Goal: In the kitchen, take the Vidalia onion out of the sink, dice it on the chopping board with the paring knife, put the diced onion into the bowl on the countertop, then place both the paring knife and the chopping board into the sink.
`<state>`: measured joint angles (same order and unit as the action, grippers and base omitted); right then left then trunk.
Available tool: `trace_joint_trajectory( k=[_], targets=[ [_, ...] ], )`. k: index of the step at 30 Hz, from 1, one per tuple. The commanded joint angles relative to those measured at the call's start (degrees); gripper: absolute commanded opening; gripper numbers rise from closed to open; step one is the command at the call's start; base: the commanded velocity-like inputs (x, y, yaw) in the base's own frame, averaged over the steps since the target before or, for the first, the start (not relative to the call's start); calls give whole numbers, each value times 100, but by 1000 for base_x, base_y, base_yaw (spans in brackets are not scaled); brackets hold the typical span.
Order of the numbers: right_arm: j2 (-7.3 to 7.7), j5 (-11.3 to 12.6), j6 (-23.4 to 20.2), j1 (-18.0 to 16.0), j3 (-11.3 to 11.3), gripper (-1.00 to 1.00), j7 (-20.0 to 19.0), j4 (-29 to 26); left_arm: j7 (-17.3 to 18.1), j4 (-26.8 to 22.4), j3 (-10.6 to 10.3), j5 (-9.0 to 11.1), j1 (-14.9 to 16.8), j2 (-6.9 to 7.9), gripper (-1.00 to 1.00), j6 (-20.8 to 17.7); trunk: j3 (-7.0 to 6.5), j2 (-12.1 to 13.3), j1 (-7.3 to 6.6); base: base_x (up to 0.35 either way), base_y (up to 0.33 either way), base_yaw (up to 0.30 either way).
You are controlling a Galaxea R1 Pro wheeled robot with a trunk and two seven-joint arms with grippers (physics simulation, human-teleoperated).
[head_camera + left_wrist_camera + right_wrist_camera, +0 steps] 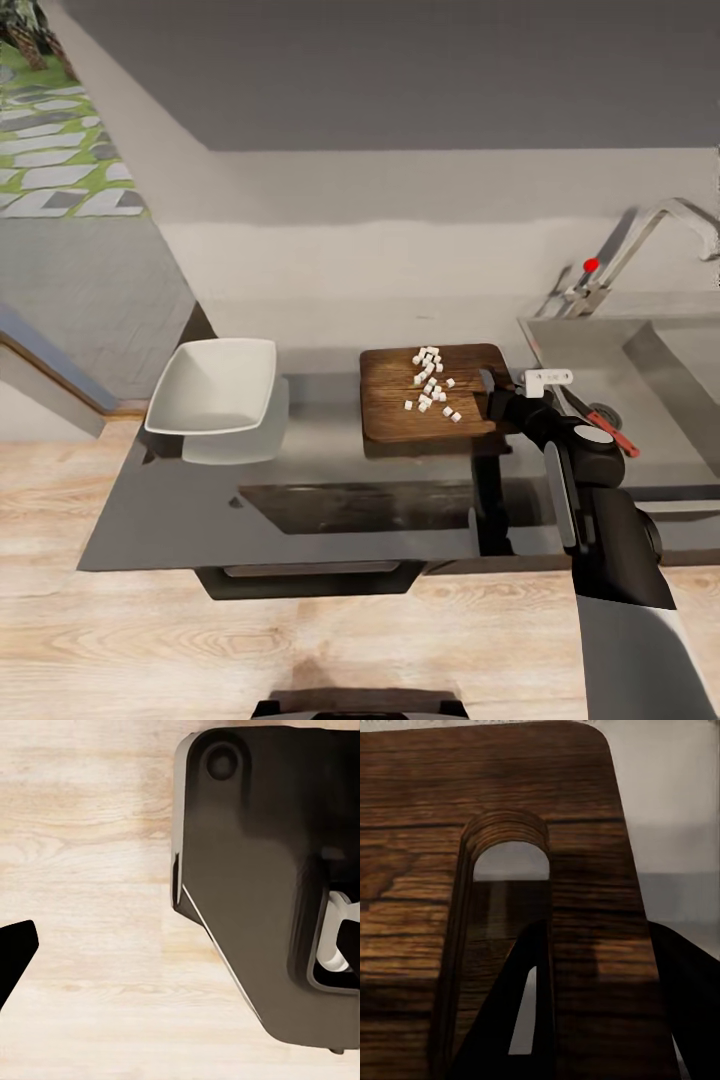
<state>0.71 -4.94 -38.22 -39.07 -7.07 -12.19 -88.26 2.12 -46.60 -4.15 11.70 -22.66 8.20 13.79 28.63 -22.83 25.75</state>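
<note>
Risks first, L→R. Bowl (pixel 213 386) sits well to the left of the chopping board (pixel 430 395) on the grey surface (pixel 330 455), not touching it. Diced onion (pixel 431 380) is a loose pile on the board's mid/right half, nothing penning it in. If the board, held up by its handle end, tips, cubes prob. slide off onto the surface or floor before reaching the bowl; tilt toward the sink (pixel 640 370) would lose them in the basin. One-end grip = long lever, so the board may swing or slip out of the pinch. Paring knife (pixel 610 432) lies in the sink basin, by the drain; a sweep of the wrist could knock it.

Right gripper (pixel 490 385) at the board's right edge. Wrist cam: one dark finger lying over the slot handle (pixel 510 859), the other outside the board's edge, i.e. straddling the strip of wood betw. slot and edge. Already closed on it, holding the board up.

Left gripper: one finger tip (pixel 15 949) at each side edge of the frame, spread wide. Holds nothing visible.
</note>
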Motion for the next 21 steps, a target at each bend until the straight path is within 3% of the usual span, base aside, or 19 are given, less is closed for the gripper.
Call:
trace_joint_trajectory(
  k=[1, 12, 21],
  targets=[
    [1, -50, -27, -4, -5, -100, -47, -7, 17, -3, -16, 61, -2, 6, 100, 9, -2, -9, 4, 0, 6, 0],
    [2, -50, -27, -4, -5, -100, -47, -8, 17, 2, -16, 61, -2, 6, 100, 9, -100, -9, 4, 0, 147, 0],
    [-1, -50, -27, -4, -5, -100, -47, -7, 17, 2, -16, 61, -2, 6, 100, 9, -181, -9, 4, 1, 23, 0]
  ],
)
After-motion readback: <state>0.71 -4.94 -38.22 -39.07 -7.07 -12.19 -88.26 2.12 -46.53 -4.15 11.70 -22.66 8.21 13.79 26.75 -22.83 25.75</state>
